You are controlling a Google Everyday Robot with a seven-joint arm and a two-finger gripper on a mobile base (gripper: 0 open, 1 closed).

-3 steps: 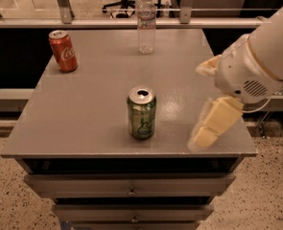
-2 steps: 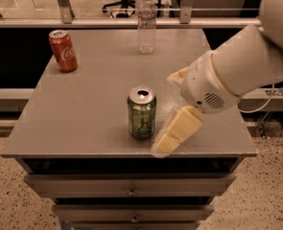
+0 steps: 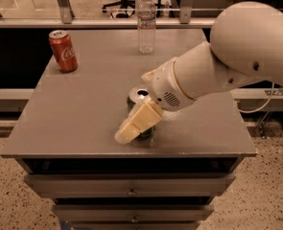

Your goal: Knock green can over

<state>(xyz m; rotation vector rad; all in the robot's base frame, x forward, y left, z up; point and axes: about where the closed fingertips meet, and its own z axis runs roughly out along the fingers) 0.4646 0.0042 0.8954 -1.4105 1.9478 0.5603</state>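
Gripper covers most of the green can near the bench's front edge; it's wide open.

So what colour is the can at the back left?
Red can, white lettering, seen in the camera view; the gripper sits before the green can.

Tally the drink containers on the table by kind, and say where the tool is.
Soda cans: 2 (green can, red cola can)
Water bottles: 1 (clear plastic water bottle)
Total: 3
The tool is in front of the green can, near the table's front edge.
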